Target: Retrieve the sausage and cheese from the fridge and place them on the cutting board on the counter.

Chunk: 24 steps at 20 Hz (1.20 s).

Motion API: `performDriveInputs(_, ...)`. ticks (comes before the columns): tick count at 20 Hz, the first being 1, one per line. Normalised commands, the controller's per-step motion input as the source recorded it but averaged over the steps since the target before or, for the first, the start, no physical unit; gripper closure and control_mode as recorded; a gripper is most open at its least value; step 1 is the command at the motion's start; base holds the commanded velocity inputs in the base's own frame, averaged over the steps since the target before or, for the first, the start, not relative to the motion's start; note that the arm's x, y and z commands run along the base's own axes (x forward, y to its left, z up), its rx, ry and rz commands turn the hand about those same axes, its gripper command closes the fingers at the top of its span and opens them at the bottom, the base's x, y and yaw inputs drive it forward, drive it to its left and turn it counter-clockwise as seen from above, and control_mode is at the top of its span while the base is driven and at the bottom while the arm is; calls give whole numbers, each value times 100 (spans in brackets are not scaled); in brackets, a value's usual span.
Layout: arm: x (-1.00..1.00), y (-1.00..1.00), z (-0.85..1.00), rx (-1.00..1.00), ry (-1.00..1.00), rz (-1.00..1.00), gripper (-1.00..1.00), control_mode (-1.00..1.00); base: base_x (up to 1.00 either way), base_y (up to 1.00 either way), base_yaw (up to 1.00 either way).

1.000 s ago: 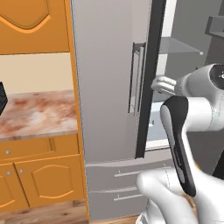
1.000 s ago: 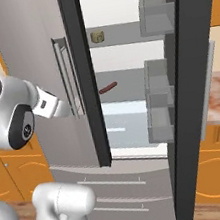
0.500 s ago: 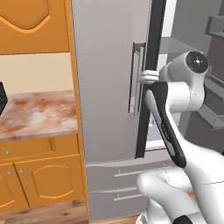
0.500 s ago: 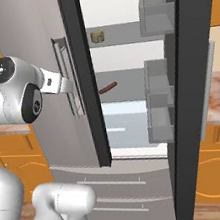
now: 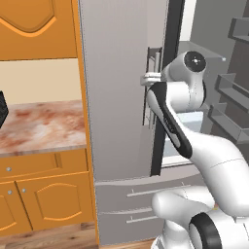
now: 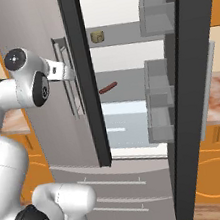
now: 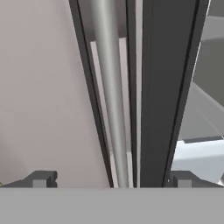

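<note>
one fridge [image 6: 36, 53] with one open door, one sausage [image 6: 108, 88], one cheese [image 6: 97, 36], one counter [image 5: 41, 126].

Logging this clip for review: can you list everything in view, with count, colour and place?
fridge: one, grey stainless, centre, right door swung open
bar handle: one, silver, on the closed left door
sausage: one, dark red-brown, middle shelf inside
cheese: one, tan-yellow, upper shelf inside
door bins: several, grey, on the open door
counter: one, reddish-pink marble, left of the fridge
cabinets: orange wood, below and above the counter
claw: one, open, at the bar handle
</note>
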Motion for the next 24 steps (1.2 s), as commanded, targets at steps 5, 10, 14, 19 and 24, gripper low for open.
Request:
performDriveInputs(5, 66, -2, -17, 0, -9, 0, -100, -100, 0, 0, 0)
performDriveInputs(10, 70, 0, -15, 0, -13, 0, -100, -100, 0, 0, 0)
performDriveInputs(14, 60, 0, -9, 0, -7, 0, -100, -100, 0, 0, 0)
performDriveInputs(19, 76, 0, 0, 0, 5, 0, -100, -100, 0, 0, 0)
performDriveInputs(24, 16, 0, 0, 0, 4, 0, 100, -100, 0, 0, 0)
